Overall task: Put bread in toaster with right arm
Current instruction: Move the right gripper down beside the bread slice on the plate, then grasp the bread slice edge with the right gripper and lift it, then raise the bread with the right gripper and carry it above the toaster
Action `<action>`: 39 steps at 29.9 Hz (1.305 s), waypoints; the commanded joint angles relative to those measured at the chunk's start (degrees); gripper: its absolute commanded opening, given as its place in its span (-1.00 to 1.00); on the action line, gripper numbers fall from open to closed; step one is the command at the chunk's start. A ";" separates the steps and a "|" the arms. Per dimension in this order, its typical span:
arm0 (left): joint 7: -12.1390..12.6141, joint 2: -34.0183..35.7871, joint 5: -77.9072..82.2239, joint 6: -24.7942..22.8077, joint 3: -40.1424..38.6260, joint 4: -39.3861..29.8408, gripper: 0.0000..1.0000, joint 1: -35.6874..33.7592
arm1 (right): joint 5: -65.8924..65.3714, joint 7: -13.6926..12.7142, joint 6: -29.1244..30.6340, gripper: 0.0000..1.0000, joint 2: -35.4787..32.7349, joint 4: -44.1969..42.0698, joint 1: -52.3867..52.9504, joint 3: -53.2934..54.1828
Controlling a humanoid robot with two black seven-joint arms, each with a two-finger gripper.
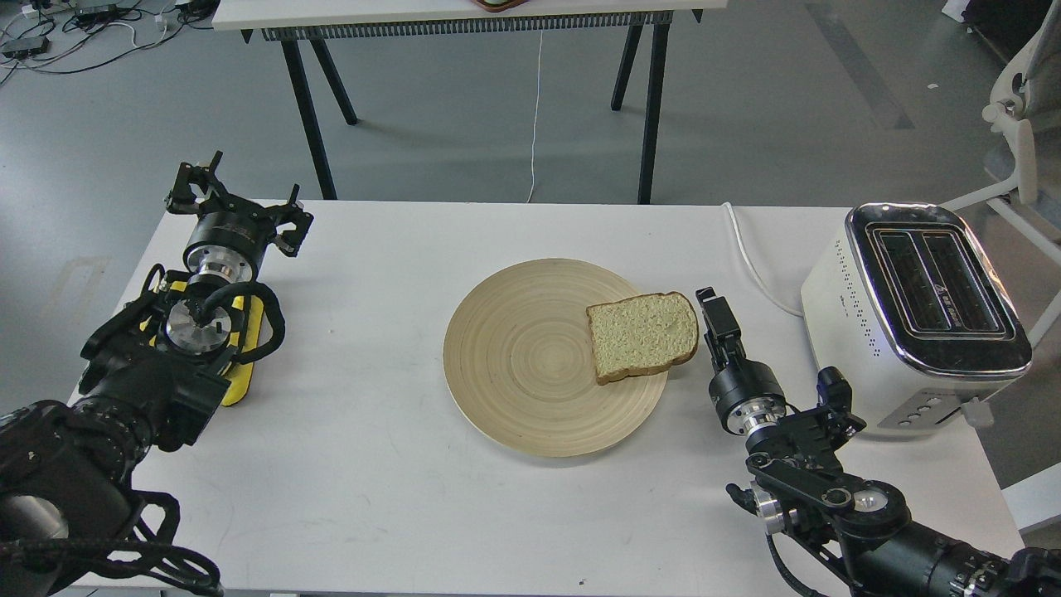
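Observation:
A slice of pale bread (643, 335) with a brown crust lies flat on the right part of a round wooden plate (514, 356), its right end reaching past the rim. The white toaster (879, 332) with a chrome top and two empty black slots (941, 280) stands at the table's right edge. My right gripper (714, 319) sits low, just right of the bread's right edge, between bread and toaster. It is seen edge-on, so its fingers cannot be told apart. My left gripper (236, 199) rests at the table's far left with its fingers spread and empty.
The toaster's white cord (750, 261) runs over the table behind my right gripper. A second table on black legs (311, 108) stands behind. A white chair (1024, 149) is at the far right. The left arm carries a yellow part (244, 348).

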 commanded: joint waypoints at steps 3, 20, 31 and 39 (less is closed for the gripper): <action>0.00 0.00 0.00 0.00 0.00 0.00 1.00 0.00 | -0.02 0.00 0.00 0.08 1.04 -0.26 0.09 -1.04; 0.00 0.00 0.00 0.00 0.00 0.00 1.00 0.00 | 0.24 0.00 0.00 -0.93 0.26 2.02 -0.26 -0.08; 0.00 0.00 0.00 0.00 0.00 0.00 1.00 0.00 | 0.24 0.00 0.00 -0.98 -10.63 13.35 3.16 9.76; 0.00 0.00 0.00 0.00 0.00 0.00 1.00 0.00 | 0.24 0.00 0.00 -0.98 -28.19 22.76 6.95 14.86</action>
